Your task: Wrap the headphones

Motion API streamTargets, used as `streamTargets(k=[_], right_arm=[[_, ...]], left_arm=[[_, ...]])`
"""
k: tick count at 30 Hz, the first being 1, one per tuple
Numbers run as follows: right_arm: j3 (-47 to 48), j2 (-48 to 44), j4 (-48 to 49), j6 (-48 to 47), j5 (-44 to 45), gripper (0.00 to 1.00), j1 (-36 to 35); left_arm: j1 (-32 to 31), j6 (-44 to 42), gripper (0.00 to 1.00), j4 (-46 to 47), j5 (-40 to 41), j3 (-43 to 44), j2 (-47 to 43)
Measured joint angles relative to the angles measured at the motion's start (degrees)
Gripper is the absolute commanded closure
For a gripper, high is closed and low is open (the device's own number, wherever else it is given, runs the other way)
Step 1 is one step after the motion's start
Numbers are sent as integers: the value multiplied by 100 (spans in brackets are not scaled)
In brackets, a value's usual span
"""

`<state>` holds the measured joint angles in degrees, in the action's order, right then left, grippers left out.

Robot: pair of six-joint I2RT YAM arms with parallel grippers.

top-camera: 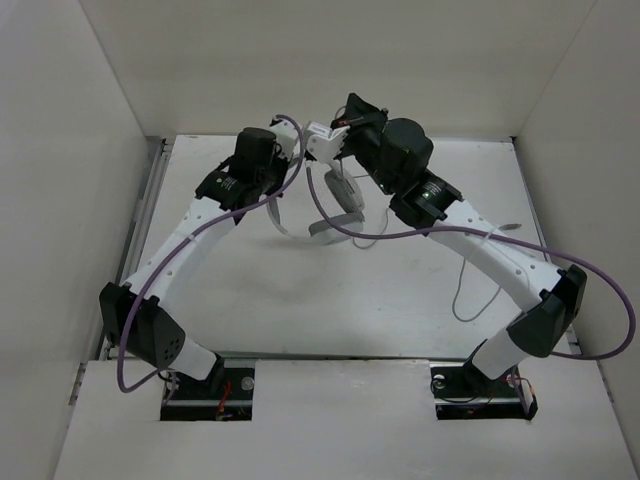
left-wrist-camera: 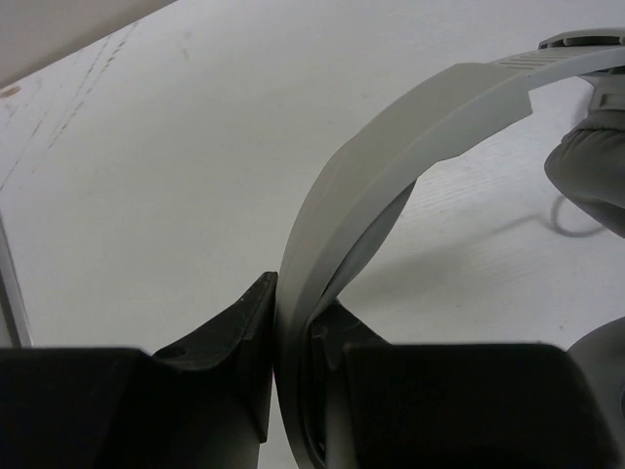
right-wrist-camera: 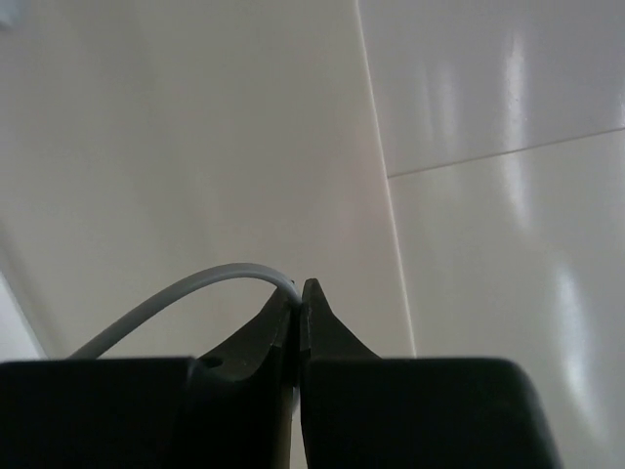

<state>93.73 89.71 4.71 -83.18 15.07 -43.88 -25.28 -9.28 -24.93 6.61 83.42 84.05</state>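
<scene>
**Top view.** The two arms meet at the upper centre of the frame. The headphones (top-camera: pixel 343 192) hang there between them, apparently lifted off the table (top-camera: pixel 300 310). The left gripper (top-camera: pixel 283 190) comes in from the left and the right gripper (top-camera: pixel 335 130) sits just above, but neither jaw state can be read at this range. A slack loop of the cable (top-camera: pixel 457 295) lies on the table at right centre, under the right forearm. A purple arm lead (top-camera: pixel 400 236) sags close below the earcup.

**Left wrist view.** The left gripper (left-wrist-camera: pixel 293 342) is clenched on the flat headband (left-wrist-camera: pixel 410 127), which rises from the jaws and arches to the upper right. An earcup (left-wrist-camera: pixel 591 166) shows at the right edge, with a bit of cable (left-wrist-camera: pixel 566 223) on the table behind it.

**Right wrist view.** The right gripper (right-wrist-camera: pixel 298 313) is pinched on the cable (right-wrist-camera: pixel 195 293), which curves away to the lower left. The background is only bare wall panels.

**Risks.**
- The cable is thin and smooth and is held only at the fingertips, so tension during a wrap could pull it free.
- The headband is a narrow strip and may pivot in the left grip under the earcups' weight.
- The trailing loop could snag on the right arm or tangle with the purple lead.

**Comparison.** Only the wrist views show what each gripper holds. Only the top view shows the loose cable run and how close the lead is.
</scene>
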Motion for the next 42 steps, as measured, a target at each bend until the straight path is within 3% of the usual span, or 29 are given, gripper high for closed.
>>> streamTargets(k=[8, 23, 31, 42], right_arm=[[0, 2, -625, 1613, -529, 100, 57], [529, 33, -1725, 3814, -1764, 100, 1145], [850, 275, -2004, 4122, -2212, 100, 1189], [841, 372, -2229, 4301, -2396, 97, 1204]], left_arm=[[-608, 35, 100, -44, -533, 431, 0], [-577, 623, 100, -280, -1952, 717, -293], [-780, 682, 100, -323, -2505, 1093, -334], [-833, 686, 100, -614, -2575, 1366, -319]])
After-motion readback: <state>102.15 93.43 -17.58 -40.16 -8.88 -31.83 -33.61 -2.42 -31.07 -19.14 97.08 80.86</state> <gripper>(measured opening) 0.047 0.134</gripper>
